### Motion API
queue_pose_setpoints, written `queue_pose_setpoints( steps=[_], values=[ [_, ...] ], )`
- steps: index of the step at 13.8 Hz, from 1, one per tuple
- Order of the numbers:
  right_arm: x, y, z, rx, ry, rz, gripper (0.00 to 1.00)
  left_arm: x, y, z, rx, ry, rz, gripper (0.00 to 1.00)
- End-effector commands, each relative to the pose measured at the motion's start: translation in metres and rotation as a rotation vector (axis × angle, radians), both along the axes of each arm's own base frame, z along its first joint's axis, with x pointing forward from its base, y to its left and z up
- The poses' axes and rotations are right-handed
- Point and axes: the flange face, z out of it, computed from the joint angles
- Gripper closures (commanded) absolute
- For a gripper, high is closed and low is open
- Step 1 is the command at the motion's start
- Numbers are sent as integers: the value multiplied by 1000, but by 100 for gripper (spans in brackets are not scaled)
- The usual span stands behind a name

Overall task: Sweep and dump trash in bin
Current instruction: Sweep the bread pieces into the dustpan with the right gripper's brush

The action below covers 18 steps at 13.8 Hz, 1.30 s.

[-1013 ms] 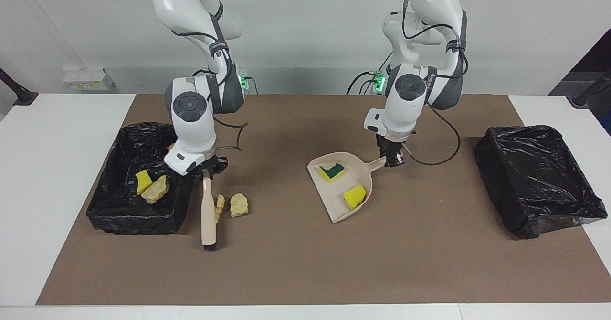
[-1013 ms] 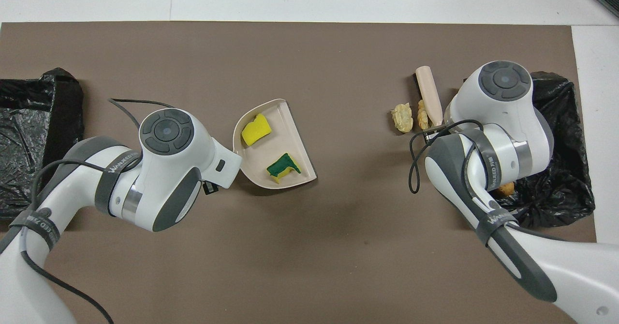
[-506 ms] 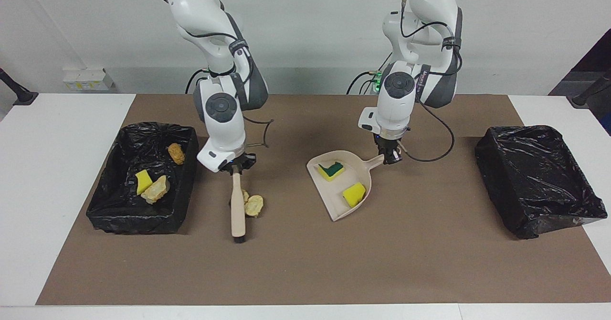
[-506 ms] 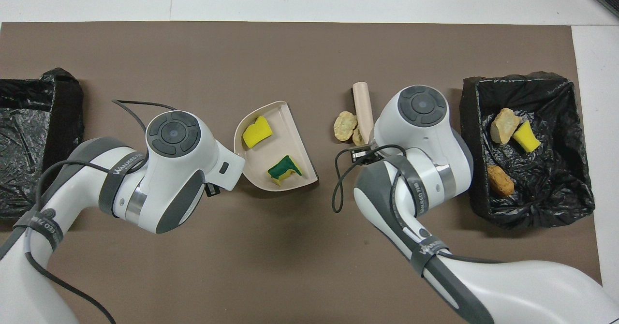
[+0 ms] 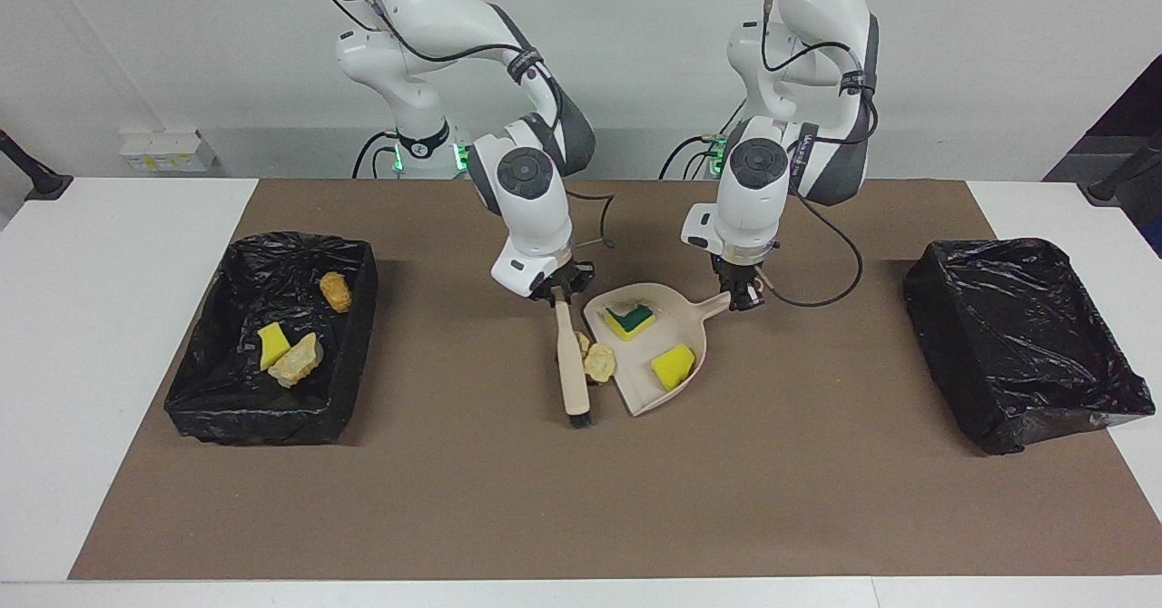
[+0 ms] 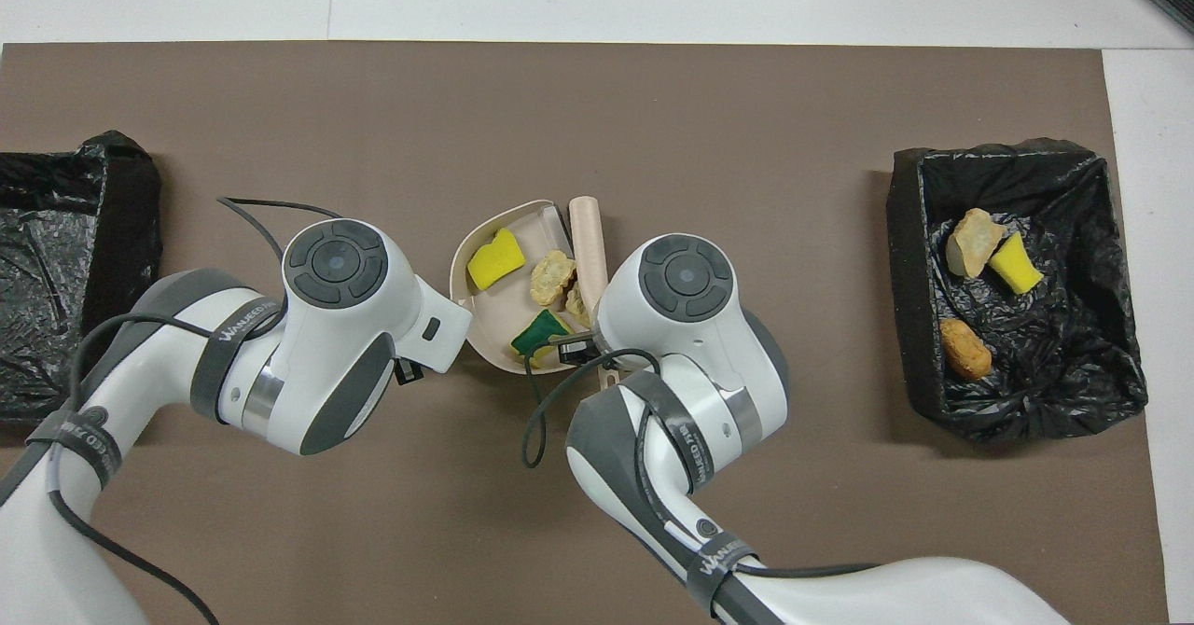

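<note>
Matt brown mat point(image 5: 508, 499) covers the white counter point(image 5: 109, 318). The dustpan point(image 5: 676, 318) looks like smooth beige plastic; sponge bits point(image 5: 674, 367) in it are porous, chunks point(image 5: 599, 361) at its mouth crumbly. Bins point(image 5: 1026, 336) wear glossy, crinkled black film.

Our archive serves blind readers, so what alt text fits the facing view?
The right tool holds a beige brush, pressing two tan chunks against the mouth of a beige dustpan that the left tool grips by its handle. Two yellow sponges lie in the pan; black-lined bins flank the brown mat.
</note>
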Motion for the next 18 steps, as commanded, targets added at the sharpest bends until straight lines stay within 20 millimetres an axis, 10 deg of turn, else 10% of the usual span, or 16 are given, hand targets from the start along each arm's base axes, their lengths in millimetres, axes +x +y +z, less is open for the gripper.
queue_pose_setpoints(
  steps=[1, 7, 18],
  values=[
    [-12, 20, 6, 55, 22, -35, 100, -16, -4, -16, -10, -42, -31, 100],
    [-38, 67, 26, 107, 47, -200, 100, -14, 1, -22, -49, -92, -61, 100],
    [-18, 47, 109, 114, 23, -216, 100, 1, 27, -19, -45, -65, -99, 100]
  ],
)
